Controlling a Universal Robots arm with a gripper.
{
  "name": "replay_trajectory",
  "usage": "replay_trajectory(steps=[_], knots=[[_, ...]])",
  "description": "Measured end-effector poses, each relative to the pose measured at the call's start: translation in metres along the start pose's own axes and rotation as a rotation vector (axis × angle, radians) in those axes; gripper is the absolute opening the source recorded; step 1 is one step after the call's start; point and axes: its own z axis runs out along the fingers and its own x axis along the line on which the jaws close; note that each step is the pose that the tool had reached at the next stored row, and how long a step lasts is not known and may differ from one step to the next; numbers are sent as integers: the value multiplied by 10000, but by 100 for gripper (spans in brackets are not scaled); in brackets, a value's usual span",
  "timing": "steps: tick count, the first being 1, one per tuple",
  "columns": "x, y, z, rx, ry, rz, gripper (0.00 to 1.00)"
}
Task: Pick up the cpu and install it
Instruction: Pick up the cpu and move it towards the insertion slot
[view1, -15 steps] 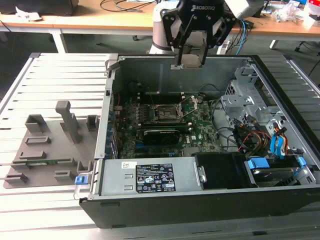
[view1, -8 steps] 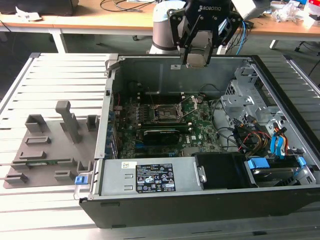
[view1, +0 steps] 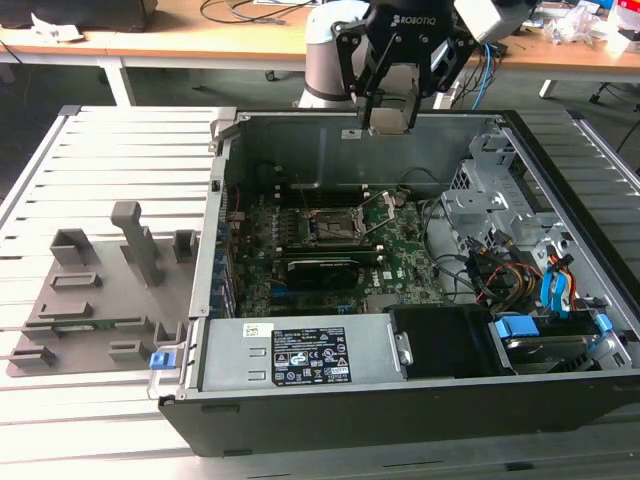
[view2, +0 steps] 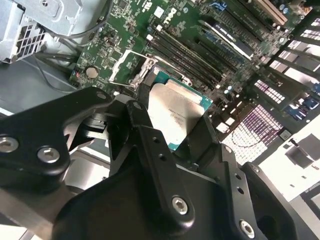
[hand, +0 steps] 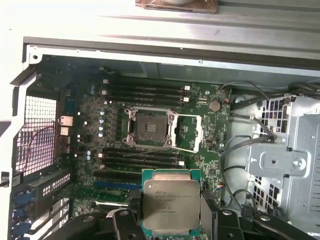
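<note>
Nearest the wrist cameras, the gripper (hand: 171, 216) has its black fingers (view2: 144, 122) closed narrowly on two opposite edges of the cpu (hand: 171, 204). The chip is held flat with its silvery top plate facing the cameras, off the board. Beyond it, on the green motherboard (hand: 90, 130), lies the open socket (hand: 150, 127), its load plate (hand: 188, 133) swung aside. In the first wrist view the chip's edges run roughly in line with the socket's edges.

In the exterior view the gripper (view1: 390, 112) hangs at upper centre over the rear wall of the computer case (view1: 300, 150). The socket (view1: 335, 228) sits lower in the frame and a little toward the exterior view's left. The case rests on a slatted worktop (view1: 120, 130).
</note>
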Motion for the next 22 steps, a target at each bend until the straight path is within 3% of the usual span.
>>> replay_trajectory(steps=[12,22], knots=[[-10,20,286,0,0,0,55],[-13,22,393,-1,0,-1,55]])
